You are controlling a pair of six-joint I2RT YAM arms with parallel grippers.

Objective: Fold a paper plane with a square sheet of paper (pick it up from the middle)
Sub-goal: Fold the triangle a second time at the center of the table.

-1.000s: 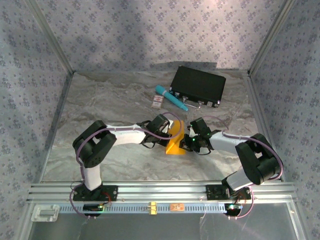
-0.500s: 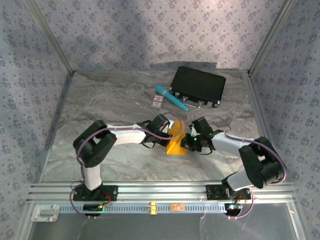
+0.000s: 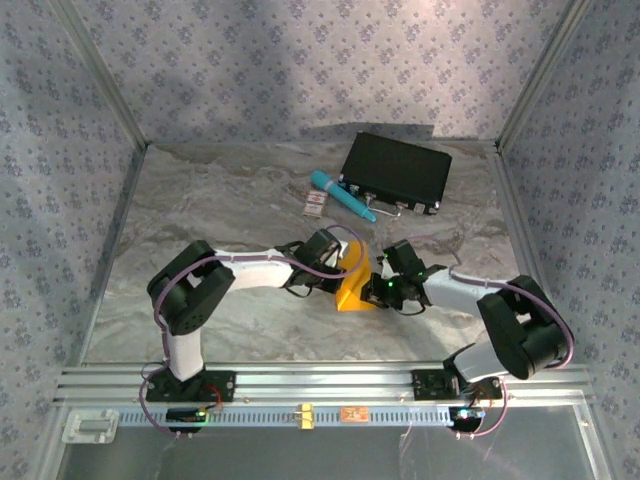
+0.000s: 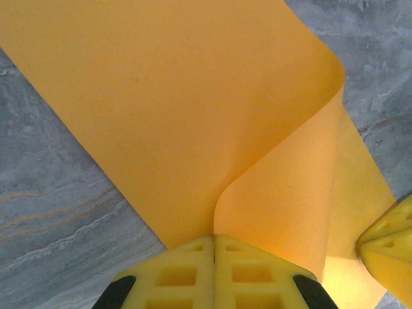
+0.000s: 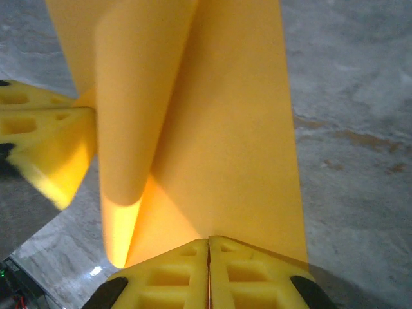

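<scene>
Pinching from opposite sides, the left fingers (image 4: 174,280) and the right fingers (image 5: 251,277) are both clenched on the thin orange-yellow square sheet of paper (image 3: 352,288), which rises between them as a soft, uncreased curl at the middle of the grey marbled surface (image 3: 220,210), its long axis running roughly away from the arm bases. Neither arm is nearer, so the coming crease likely turns on bringing the two held edges together. Well apart at the far side lies a closed black rectangular case (image 3: 395,172), contents hidden.
</scene>
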